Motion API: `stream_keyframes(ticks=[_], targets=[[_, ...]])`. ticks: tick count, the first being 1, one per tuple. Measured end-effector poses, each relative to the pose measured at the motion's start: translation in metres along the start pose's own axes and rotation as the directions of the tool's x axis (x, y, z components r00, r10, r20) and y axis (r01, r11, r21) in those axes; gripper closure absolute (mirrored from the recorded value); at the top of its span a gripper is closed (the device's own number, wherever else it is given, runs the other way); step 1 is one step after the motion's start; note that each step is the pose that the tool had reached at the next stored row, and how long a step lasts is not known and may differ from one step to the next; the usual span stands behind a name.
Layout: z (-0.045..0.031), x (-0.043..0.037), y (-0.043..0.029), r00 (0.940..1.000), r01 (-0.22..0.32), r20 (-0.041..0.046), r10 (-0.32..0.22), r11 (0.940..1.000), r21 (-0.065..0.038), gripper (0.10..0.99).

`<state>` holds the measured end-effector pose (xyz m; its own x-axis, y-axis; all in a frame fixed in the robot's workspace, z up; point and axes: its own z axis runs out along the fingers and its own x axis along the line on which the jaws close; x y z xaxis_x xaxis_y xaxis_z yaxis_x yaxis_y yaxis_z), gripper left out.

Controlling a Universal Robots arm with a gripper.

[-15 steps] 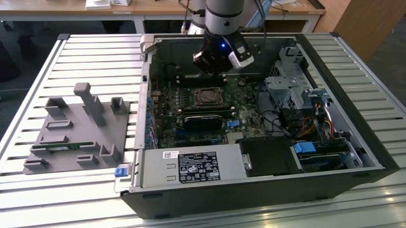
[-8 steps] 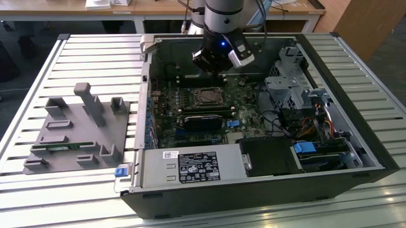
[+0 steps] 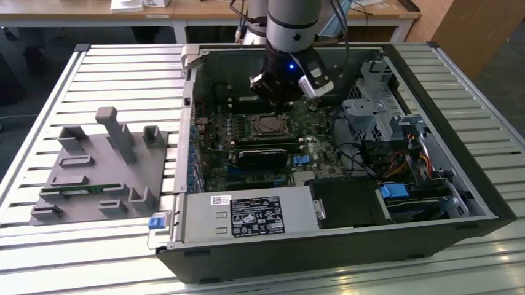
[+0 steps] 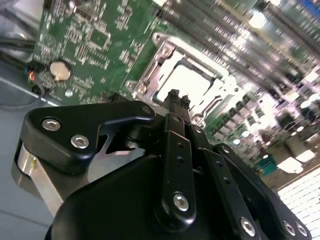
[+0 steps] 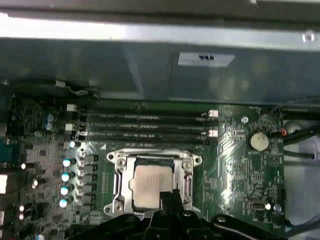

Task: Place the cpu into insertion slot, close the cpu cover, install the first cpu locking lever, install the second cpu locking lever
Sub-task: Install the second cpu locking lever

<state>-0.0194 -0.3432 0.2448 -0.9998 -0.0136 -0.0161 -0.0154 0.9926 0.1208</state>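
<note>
Fingers [image 4: 176,97] drawn close together, tips side by side with barely a gap, nothing visibly clamped between them. Poised low over the edge of the cpu [image 5: 152,186], which sits seated in the insertion slot [image 5: 118,182], dull silver face up and level. In the second wrist view the same chip [image 4: 187,82] glares pale just beyond the fingertips; contact with it cannot be told. Around the chip, the cpu cover [image 5: 187,162] lying flat as a silvery frame, its square cut-out showing the metal face, a screw head at each corner.

Just beyond the socket, long black memory slots [image 5: 145,125] running in parallel rows. To one side, a row of small blue-topped capacitors [image 5: 65,182]; to the other, a round coin battery [image 5: 258,141] on the green circuit board [image 5: 240,170].

In the exterior view, gripper [image 3: 279,101] reaching down inside an open black computer case [image 3: 328,246], directly above the socket [image 3: 267,126]. Near wall of the case carrying a grey power supply [image 3: 246,218]. Drive cage and tangled cables [image 3: 385,153] toward the exterior view's right. On the slatted desk [image 3: 98,258], toward the exterior view's left, a grey fixture tray [image 3: 98,166] with upright posts, close beside the case.
</note>
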Motion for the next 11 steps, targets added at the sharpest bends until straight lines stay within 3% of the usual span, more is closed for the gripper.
stream_keyframes(ticks=[5, 11], targets=[[0.0003, 0.0001, -0.0044, 1.0, -0.002, -0.0087, 0.001, 0.9997, -0.022, 0.98], [0.0015, 0.0003, -0.0178, 0.9999, -0.002, -0.012, 0.002, 0.9997, -0.025, 0.98]])
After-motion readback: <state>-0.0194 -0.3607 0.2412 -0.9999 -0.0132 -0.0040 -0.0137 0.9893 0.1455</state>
